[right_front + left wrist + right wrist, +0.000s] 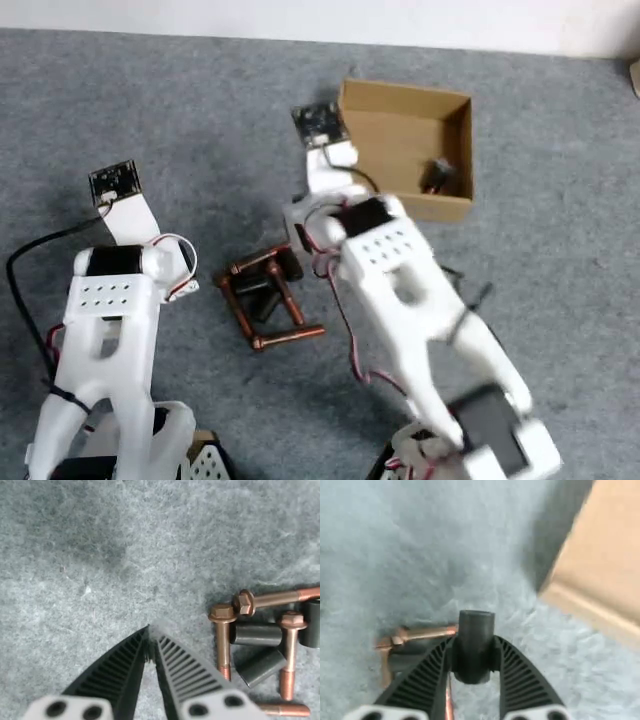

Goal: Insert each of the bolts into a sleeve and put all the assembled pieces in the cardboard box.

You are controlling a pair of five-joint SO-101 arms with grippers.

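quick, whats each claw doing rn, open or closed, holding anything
Left claw: closed, holding nothing.
Right claw: closed on a black sleeve.

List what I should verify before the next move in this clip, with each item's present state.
1. Right pincer grips a sleeve: ok, one finger on each side.
2. Held sleeve filled or hollow: cannot tell.
3. Left pincer ready to pick: not ok, shut and empty over the carpet.
4. Bolts free to take: ok, heads exposed, lying among loose sleeves.
5. Cardboard box has room: ok, one dark piece inside.
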